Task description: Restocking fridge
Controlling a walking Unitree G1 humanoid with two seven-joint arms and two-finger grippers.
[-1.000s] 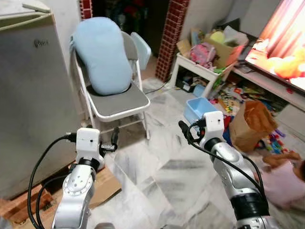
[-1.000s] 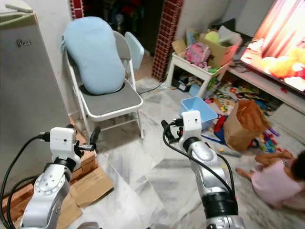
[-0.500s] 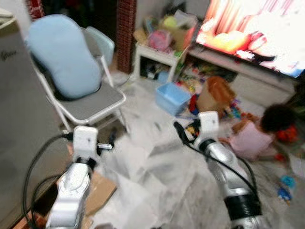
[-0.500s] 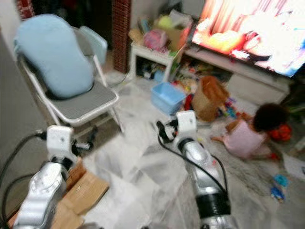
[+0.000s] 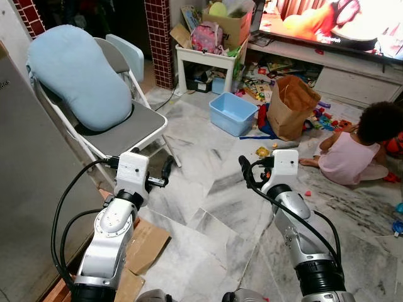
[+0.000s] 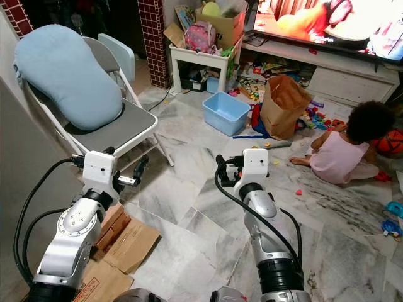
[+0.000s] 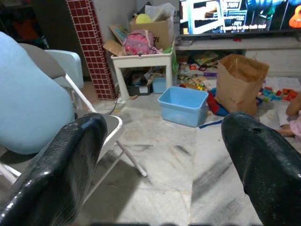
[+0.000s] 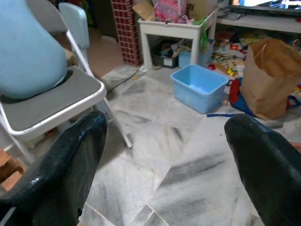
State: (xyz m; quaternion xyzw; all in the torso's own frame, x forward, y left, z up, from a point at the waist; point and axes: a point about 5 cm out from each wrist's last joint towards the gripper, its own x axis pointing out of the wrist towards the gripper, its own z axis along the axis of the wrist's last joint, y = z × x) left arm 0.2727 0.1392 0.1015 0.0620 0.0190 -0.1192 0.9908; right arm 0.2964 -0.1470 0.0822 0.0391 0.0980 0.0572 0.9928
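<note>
Camera swung right since before; no legible labels.

Glossy marble floor (image 5: pixel 214 220), paper bag (image 5: pixel 291 107), blue plastic tub (image 5: pixel 233 113).

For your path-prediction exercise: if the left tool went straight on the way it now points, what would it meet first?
The way looks free near the open left tool; farther on, probably the blue plastic bin, though depth is unclear.

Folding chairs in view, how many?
2. One grey folding chair beside the fridge, a light-blue cushion resting on it. A second, pale-blue one stands behind it, mostly hidden. More may be hidden.
</note>
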